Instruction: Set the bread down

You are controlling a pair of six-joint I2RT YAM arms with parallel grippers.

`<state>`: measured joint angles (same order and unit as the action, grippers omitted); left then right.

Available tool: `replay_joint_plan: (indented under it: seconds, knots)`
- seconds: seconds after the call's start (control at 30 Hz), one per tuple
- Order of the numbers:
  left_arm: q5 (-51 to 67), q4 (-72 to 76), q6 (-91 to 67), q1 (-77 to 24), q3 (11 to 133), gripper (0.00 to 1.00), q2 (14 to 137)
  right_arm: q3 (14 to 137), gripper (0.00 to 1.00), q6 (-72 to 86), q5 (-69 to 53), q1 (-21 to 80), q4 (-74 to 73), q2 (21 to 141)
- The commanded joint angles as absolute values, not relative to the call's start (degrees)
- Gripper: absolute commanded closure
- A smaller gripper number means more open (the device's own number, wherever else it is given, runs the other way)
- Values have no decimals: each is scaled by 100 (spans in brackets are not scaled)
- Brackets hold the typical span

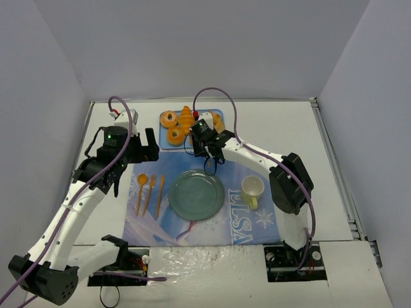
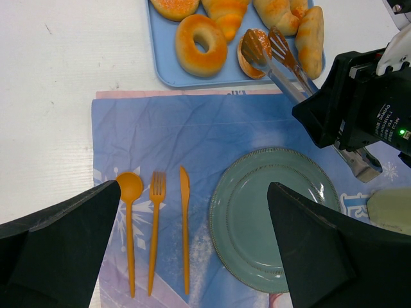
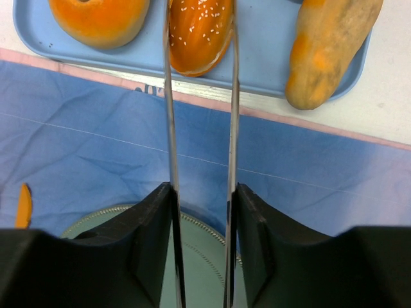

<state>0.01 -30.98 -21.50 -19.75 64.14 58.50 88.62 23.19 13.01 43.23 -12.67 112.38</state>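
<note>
Right claw nearly closed on metal tongs, tips either side of sesame bun on tray

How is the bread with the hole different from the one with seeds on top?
The ring bread has a hole and a plain top; the seeded bun has no hole and white seeds. The ring bread lies free; the seeded bun sits between the tongs. Both are golden and on the blue tray.
</note>
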Motion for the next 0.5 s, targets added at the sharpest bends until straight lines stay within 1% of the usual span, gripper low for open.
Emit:
replay_joint_plan:
  seconds: [0.0,0.07,0.1,0.13,0.47]
  knots:
    - [0,-2813,-2115,-1945,6530,3,5748,9046,72,2361,1295,4298,-1055,10949]
    - [0,-2810,-2116,-1945,6530,3,5748,9031,76,2349,1285,4298,-1055,10875]
    - [0,-2805,-2111,-1950,6530,3,5748,9020,80,2333,1270,4298,-1055,10803]
    - [0,-2804,-2116,-1951,6530,3,5748,9011,81,2323,1259,4298,-1061,10745]
    - [0,-2804,-2118,-1951,6522,3,5768,8711,82,2190,1095,4307,-1121,9906]
